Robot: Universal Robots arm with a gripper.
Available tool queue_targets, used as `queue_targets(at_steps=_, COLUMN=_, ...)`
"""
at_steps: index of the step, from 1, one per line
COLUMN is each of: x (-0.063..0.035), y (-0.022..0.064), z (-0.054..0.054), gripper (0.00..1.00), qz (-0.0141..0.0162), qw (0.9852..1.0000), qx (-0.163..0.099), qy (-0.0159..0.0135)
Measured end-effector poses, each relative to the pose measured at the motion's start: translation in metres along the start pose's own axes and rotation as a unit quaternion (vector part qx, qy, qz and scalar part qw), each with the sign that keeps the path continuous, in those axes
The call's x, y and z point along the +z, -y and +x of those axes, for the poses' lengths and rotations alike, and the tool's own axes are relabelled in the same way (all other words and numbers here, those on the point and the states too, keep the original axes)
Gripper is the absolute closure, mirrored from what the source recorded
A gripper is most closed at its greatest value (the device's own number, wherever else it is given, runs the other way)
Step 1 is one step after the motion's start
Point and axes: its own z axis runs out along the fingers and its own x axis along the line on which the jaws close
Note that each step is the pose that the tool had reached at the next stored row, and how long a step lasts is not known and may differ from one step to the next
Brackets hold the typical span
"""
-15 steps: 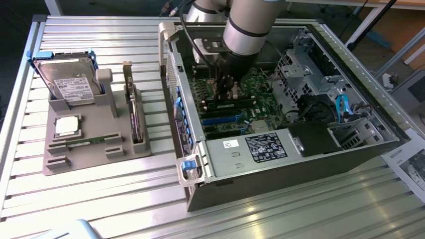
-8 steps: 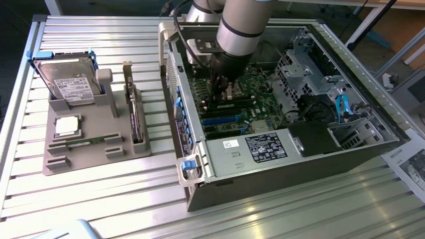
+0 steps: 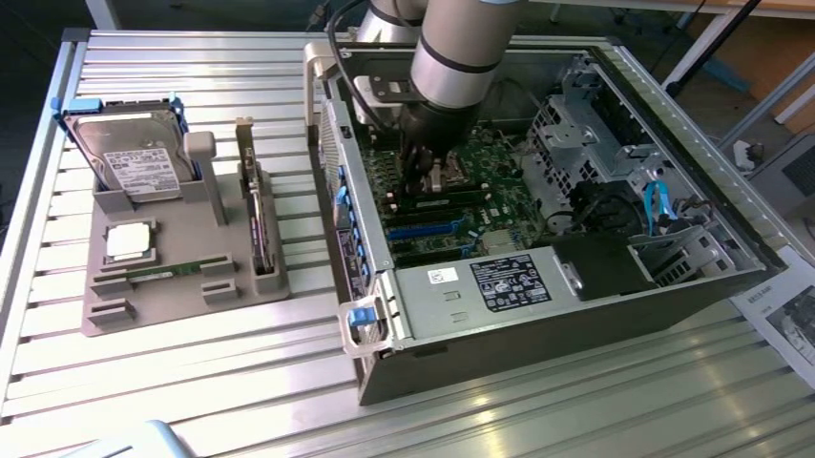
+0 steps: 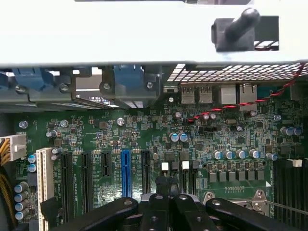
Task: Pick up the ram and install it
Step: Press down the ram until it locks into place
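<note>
A ram point(image 3: 166, 274), a thin green stick, lies flat in the front part of the grey holder tray point(image 3: 153, 310) at the exterior view's left. My gripper point(image 3: 418, 196) is far from it, down inside the open computer case point(image 3: 535, 296) just above the green motherboard point(image 4: 144, 130). In the wrist view the gripper point(image 4: 168, 185) is shut, its black fingers point(image 4: 159, 204) pressed together with nothing visible between them. The fingertips sit near the black and blue expansion slots point(image 4: 126, 171) and the edge of the processor socket point(image 4: 240, 199).
The tray also carries a hard drive point(image 3: 128, 157) standing upright, a square silver processor point(image 3: 128, 241) and a dark expansion card point(image 3: 259, 229) on edge. Inside the case are a drive cage point(image 3: 579, 124), blue cables point(image 3: 656, 205) and the power supply point(image 3: 510, 281). Black memory slots point(image 4: 291, 185) lie beside the socket.
</note>
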Motion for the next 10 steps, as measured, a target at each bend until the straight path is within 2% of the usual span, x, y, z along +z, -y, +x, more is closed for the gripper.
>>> queue_targets(at_steps=10, x=0.0059, y=0.0002, z=0.0003, gripper=0.9, qz=0.0, qw=1.0, qx=0.0, qy=-0.0001)
